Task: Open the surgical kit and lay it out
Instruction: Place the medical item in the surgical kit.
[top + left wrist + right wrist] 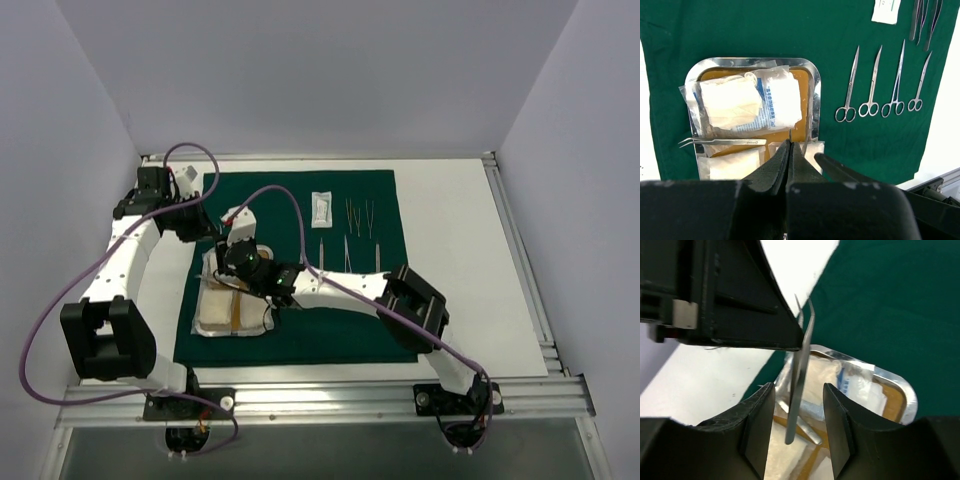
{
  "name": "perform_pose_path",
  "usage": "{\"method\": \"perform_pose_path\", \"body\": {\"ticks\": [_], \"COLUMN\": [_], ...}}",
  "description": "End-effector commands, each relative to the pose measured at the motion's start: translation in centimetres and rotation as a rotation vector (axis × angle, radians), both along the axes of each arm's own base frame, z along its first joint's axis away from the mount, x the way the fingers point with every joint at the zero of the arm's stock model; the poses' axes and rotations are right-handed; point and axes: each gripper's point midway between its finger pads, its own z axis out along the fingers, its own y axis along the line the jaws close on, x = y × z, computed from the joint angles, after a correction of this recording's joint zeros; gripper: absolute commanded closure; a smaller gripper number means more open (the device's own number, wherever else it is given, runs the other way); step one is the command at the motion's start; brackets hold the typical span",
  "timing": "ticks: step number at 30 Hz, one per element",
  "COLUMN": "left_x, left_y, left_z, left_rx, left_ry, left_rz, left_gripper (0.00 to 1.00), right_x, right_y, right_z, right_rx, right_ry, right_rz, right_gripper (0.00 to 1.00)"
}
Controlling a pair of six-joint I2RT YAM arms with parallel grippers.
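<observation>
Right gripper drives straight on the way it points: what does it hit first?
The tweezers, seemingly pinched by the left gripper, stand in the gap between the open fingers of the right gripper, so likely those first; beyond, the gauze packets in the steel tray. Depth unclear.

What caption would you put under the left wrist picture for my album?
Shut left pincer pointing at a steel tray of gauze packets and tweezers, four scissors lined up on green cloth.

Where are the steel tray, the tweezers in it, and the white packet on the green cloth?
steel tray (817, 100), left wrist view, on its right rim.
tweezers (725, 142), left wrist view, middle of its arms.
white packet (886, 11), left wrist view, its centre.
</observation>
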Motion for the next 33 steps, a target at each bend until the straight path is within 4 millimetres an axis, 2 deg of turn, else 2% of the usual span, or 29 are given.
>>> {"method": "perform_pose_path", "body": {"ticks": [1,5,8,12,13,16,17,18,19,20,21,22,23,24,25,26,28,29,30,32,33], "left_x": [0.6,0.6,0.6,0.6,0.6,0.4,0.5,0.4,0.2,0.3,0.1,0.0,0.0,0.0,0.0,0.1,0.2,0.3,0.3,0.2,0.2], "left_y": [0.0,-0.1,-0.2,-0.2,-0.2,-0.6,-0.7,-1.0,-1.1,-1.1,-1.5,-1.5,-1.6,-1.6,-1.5,-1.4,-1.3,-1.3,-1.2,-1.1,-1.1], "left_z": [1.7,1.7,1.7,1.8,1.9,2.3,2.8,3.0,3.1,3.6,3.6,3.8,4.0,4.2,4.3,4.4,4.4,4.3,4.2,3.9,3.8], "left_rx": [-0.003,-0.011,-0.014,-0.013,-0.013,-0.019,-0.02,-0.024,-0.027,-0.024,-0.036,-0.036,-0.029,-0.026,-0.021,-0.012,-0.004,0.001,0.002,0.011,0.015], "left_ry": [-0.068,-0.067,-0.066,-0.075,-0.08,-0.092,-0.105,-0.114,-0.109,-0.126,-0.119,-0.121,-0.13,-0.125,-0.126,-0.132,-0.122,-0.118,-0.11,-0.107,-0.107], "left_rz": [0.035,0.033,0.029,0.02,0.016,-0.029,-0.044,-0.075,-0.089,-0.111,-0.131,-0.139,-0.157,-0.164,-0.167,-0.179,-0.186,-0.19,-0.194,-0.205,-0.209], "left_gripper": [0.98,0.98,0.98,0.98,0.98,0.98,0.96,0.83,0.75,0.69,0.57,0.49,0.43,0.34,0.31,0.29,0.26,0.26,0.25,0.25,0.25], "right_x": [0.8,0.8,1.1,1.4,1.5,2.5,2.6,2.8,3.2,3.6,4.0,5.1,5.3,5.3,5.8,6.8,7.5,8.8,9.0,9.7,10.8], "right_y": [-0.7,-0.4,-0.2,-0.4,-0.6,-1.5,-2.1,-2.3,-2.8,-4.0,-4.7,-5.9,-7.3,-7.8,-8.8,-11.0,-12.8,-14.7,-16.1,-18.4,-21.3], "right_z": [0.4,-0.8,-1.4,-1.2,-1.1,-0.7,-0.7,-0.8,-0.6,-0.8,-0.9,0.4,-1.0,-1.3,-0.2,-1.4,-0.9,-1.0,-2.1,-2.2,-3.3], "right_rx": [-0.085,-0.133,-0.149,-0.152,-0.15,-0.136,-0.123,-0.113,-0.097,-0.083,-0.072,-0.029,-0.044,-0.023,0.009,-0.009,0.012,0.014,-0.008,-0.016,-0.049], "right_ry": [-0.047,-0.048,-0.047,-0.05,-0.048,-0.036,-0.022,-0.009,-0.003,0.021,0.031,0.029,0.055,0.083,0.079,0.099,0.111,0.121,0.146,0.174,0.203], "right_rz": [-0.082,-0.088,-0.097,-0.123,-0.131,-0.147,-0.148,-0.135,-0.136,-0.133,-0.131,-0.146,-0.146,-0.125,-0.133,-0.164,-0.16,-0.187,-0.194,-0.198,-0.243], "right_gripper": [0.61,0.64,0.74,0.97,1.0,1.0,1.0,1.0,1.0,1.0,1.0,1.0,1.0,1.0,1.0,1.0,1.0,1.0,1.0,1.0,1.0]}}
